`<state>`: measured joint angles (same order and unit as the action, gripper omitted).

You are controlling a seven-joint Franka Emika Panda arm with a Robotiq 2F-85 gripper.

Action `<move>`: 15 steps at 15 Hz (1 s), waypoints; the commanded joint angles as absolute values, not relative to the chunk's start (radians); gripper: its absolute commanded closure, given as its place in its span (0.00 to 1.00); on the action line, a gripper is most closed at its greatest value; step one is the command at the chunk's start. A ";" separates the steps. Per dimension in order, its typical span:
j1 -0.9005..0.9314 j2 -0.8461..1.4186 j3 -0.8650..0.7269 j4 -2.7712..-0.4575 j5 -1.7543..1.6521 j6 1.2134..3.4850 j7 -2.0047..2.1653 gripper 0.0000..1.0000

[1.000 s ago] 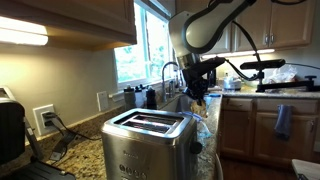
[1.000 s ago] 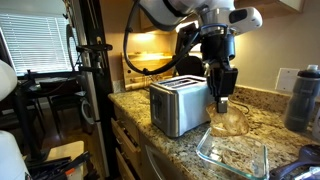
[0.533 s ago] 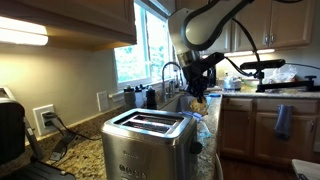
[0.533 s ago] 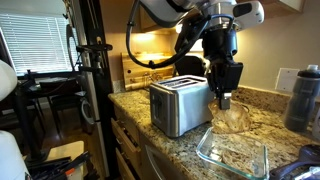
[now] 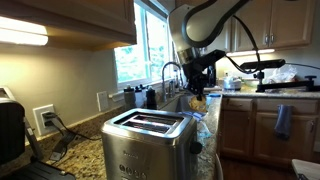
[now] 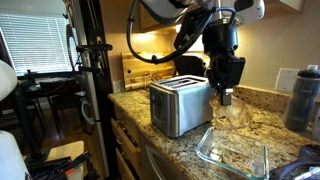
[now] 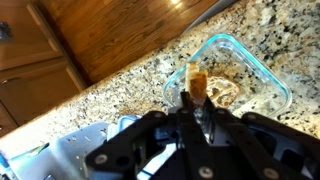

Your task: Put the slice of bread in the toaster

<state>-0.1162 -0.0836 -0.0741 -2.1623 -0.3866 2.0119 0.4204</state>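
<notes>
Granite kitchen bench (image 6: 262,105), your arm (image 5: 205,20) arched over it, hand (image 6: 225,97) pointing straight down, pinching the slice of bread (image 7: 197,80), above the glass dish (image 7: 272,80), just beside the toaster (image 6: 180,106).

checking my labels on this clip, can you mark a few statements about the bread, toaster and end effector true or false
1. The end effector is shut on the slice of bread. True.
2. The slice of bread sits in a slot of the toaster. False: it is held in the air beside the toaster.
3. The toaster stands on the speckled countertop. True.
4. The glass dish rests on top of the toaster. False: it lies on the countertop, below the end effector.
</notes>
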 commanded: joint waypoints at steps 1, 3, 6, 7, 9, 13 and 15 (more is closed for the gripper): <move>-0.116 -0.155 -0.074 -2.197 -0.404 2.006 0.387 0.93; -0.117 -0.165 -0.073 -2.196 -0.401 2.006 0.376 0.93; -0.117 -0.173 -0.071 -2.192 -0.395 2.007 0.364 0.93; -0.116 -0.176 -0.070 -2.191 -0.390 2.009 0.359 0.93; -0.113 -0.181 -0.067 -2.192 -0.387 2.010 0.344 0.93; -0.107 -0.188 -0.053 -2.194 -0.385 2.010 0.331 0.93; -0.103 -0.189 -0.045 -2.193 -0.385 2.009 0.329 0.93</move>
<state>-0.1135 -0.1373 -0.0510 -2.1623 -0.3859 2.0127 0.3529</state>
